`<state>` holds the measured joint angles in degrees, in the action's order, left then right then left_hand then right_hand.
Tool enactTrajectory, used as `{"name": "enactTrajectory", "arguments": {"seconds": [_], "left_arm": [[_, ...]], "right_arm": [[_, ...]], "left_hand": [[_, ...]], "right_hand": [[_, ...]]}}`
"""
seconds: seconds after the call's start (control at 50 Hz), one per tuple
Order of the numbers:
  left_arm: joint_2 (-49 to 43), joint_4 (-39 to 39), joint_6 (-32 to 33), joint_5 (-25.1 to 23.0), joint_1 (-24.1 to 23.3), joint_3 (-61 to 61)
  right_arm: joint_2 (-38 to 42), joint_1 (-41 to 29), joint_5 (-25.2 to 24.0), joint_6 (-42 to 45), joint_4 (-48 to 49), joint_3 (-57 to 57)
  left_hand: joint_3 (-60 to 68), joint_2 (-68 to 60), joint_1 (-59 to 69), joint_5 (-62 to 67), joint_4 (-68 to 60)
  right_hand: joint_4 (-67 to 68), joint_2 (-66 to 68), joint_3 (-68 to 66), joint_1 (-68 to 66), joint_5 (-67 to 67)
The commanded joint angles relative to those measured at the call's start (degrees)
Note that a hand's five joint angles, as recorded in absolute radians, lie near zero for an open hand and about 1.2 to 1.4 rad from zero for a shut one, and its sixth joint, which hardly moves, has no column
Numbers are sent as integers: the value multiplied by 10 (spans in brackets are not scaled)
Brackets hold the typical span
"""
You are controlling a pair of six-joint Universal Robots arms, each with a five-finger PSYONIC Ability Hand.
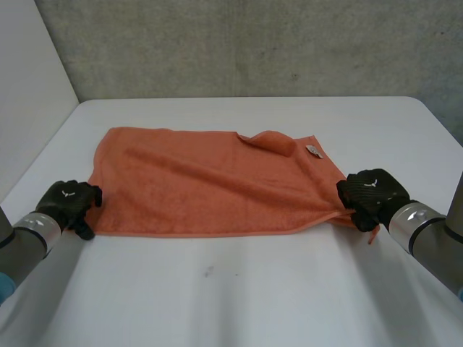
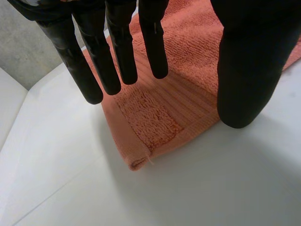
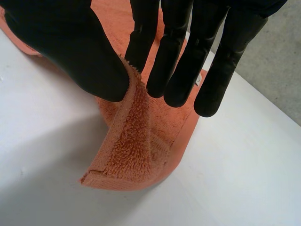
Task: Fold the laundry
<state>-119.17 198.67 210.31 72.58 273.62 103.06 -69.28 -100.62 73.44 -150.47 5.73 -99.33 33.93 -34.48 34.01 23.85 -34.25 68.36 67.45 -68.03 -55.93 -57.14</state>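
An orange towel lies spread on the white table, in a single layer, with a small bump and a white tag at its far right corner. My left hand rests at the towel's near left corner; its fingers are straight and apart from the thumb, holding nothing. My right hand is at the near right corner, pinching the towel's edge between thumb and fingers, with the corner lifted off the table.
A grey concrete wall stands behind the table's far edge. A white panel borders the left side. Bare tabletop lies in front of the towel, with a small dark speck on it.
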Motion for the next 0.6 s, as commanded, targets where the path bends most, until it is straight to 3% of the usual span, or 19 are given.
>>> {"name": "enactTrajectory", "arguments": {"seconds": [0.02,0.6], "left_arm": [[-9,4,-1,-1,0,-13],[-32,3,-1,-2,-1,-57]], "right_arm": [[3,0,0,0,1,0],[24,-2,0,5,1,1]], "left_hand": [[87,-82,87,88,-84],[183,-178,182,184,-180]], "right_hand": [[116,125,-120,-241,-129],[116,125,-120,-241,-129]]}}
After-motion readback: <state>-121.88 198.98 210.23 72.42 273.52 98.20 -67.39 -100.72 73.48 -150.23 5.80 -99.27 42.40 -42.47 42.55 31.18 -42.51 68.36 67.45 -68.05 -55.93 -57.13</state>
